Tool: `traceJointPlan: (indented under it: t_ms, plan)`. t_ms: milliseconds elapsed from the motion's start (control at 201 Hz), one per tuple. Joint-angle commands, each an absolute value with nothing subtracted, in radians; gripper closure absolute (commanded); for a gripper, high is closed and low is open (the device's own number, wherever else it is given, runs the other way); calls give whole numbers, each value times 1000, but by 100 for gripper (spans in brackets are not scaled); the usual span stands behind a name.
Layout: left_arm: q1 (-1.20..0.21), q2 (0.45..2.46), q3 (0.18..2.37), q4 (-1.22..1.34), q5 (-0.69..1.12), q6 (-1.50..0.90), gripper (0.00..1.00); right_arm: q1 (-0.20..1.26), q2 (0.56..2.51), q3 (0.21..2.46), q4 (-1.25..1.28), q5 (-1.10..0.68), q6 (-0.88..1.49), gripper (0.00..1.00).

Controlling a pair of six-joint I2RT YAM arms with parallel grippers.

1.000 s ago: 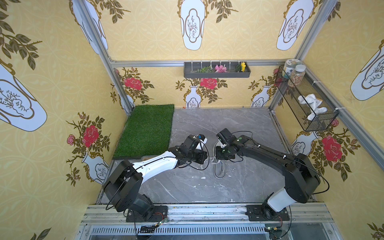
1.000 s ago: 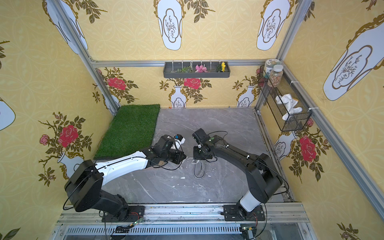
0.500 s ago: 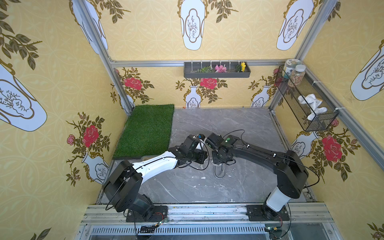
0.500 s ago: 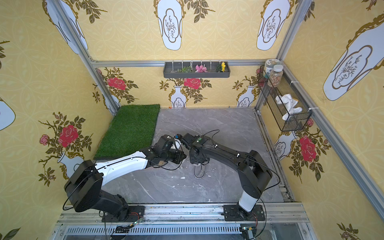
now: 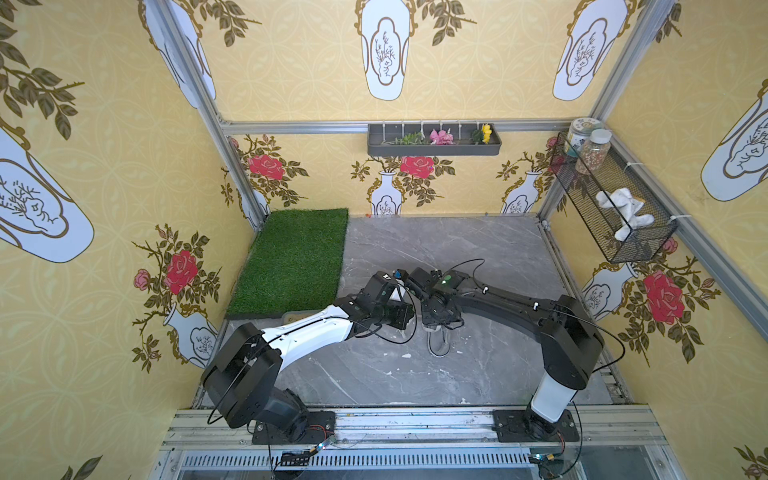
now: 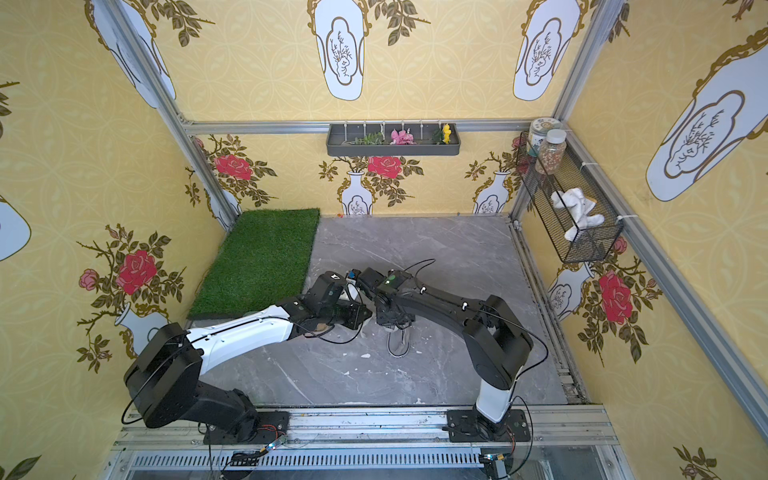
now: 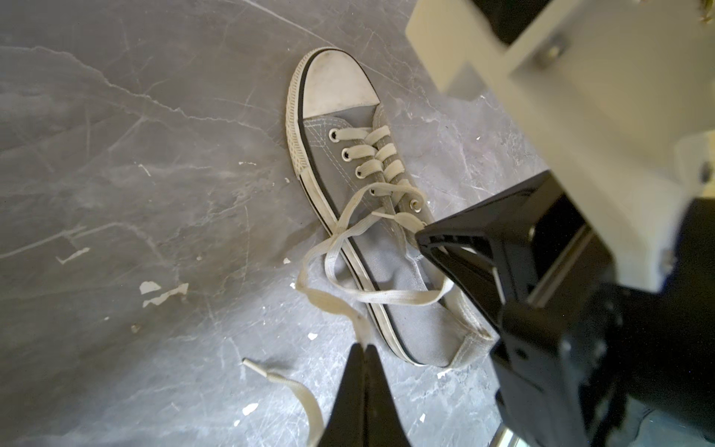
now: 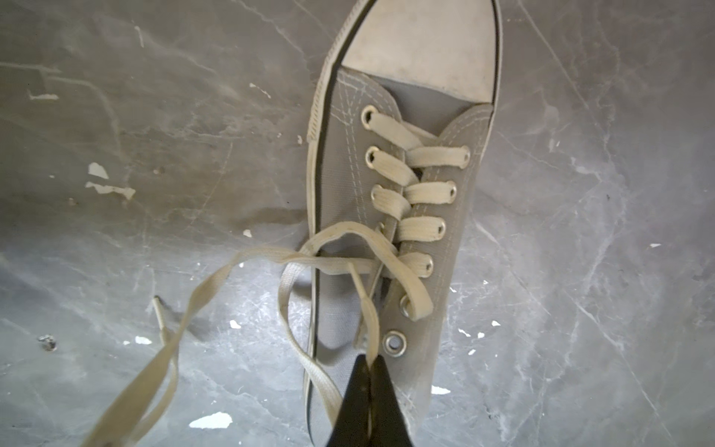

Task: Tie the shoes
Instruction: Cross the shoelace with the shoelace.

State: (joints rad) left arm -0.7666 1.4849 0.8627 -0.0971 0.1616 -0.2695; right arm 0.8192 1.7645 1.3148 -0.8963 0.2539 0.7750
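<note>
The shoe (image 7: 340, 154) is a grey canvas sneaker with a white toe cap, lying on the grey marble floor. In both top views only its heel (image 5: 439, 345) (image 6: 398, 345) shows below the two wrists. Its pale laces (image 8: 332, 263) cross loosely over the side of the shoe. My left gripper (image 7: 364, 348) is shut on one lace beside the heel; that lace's free end (image 7: 271, 375) trails on the floor. My right gripper (image 8: 370, 360) is shut on the other lace above the shoe's opening. The two wrists sit close together over the shoe.
A green turf mat (image 5: 295, 257) covers the floor's back left corner. A wire basket (image 5: 615, 208) with jars and a white cloth hangs on the right wall. A grey shelf (image 5: 434, 143) with flowers hangs on the back wall. White flakes (image 7: 164, 294) dot the floor.
My right gripper has turned with its lace, hardly shifting, its wrist still close to the left wrist over the shoe. The left arm has stayed in place.
</note>
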Motion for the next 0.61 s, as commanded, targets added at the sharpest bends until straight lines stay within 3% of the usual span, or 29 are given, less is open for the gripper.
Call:
traceJointPlan:
  t_ms: [0, 602]
  plan:
    - [-767, 1484, 853, -63, 172, -275, 100, 830, 1764, 1317, -905, 285, 830, 100]
    - [-767, 1469, 827, -27, 183, -291, 100, 856, 1717, 1224, -833, 306, 1022, 100]
